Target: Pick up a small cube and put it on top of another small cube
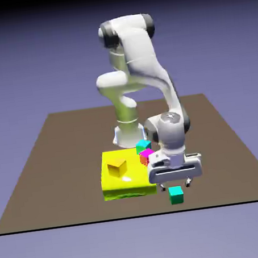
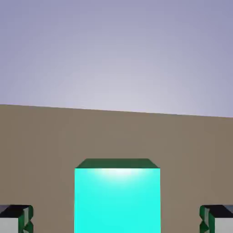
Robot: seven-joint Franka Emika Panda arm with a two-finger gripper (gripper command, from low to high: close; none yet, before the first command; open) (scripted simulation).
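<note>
Smooth sea-green small cube (image 2: pixel 117 200) sits between the tool's (image 2: pixel 116 218) spread fingertips.

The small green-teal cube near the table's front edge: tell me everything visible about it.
The small green-teal cube is plain, smooth and unmarked, with sharp edges and a glossy surface that shows a bright white highlight on top. It sits flat and upright on the brown table, near the front edge, apart from the yellow slab on the exterior view's left. The open gripper hangs just above it. In the hand view the cube sits centred between the two fingers, with a clear gap on each side; nothing but the table touches it.
</note>
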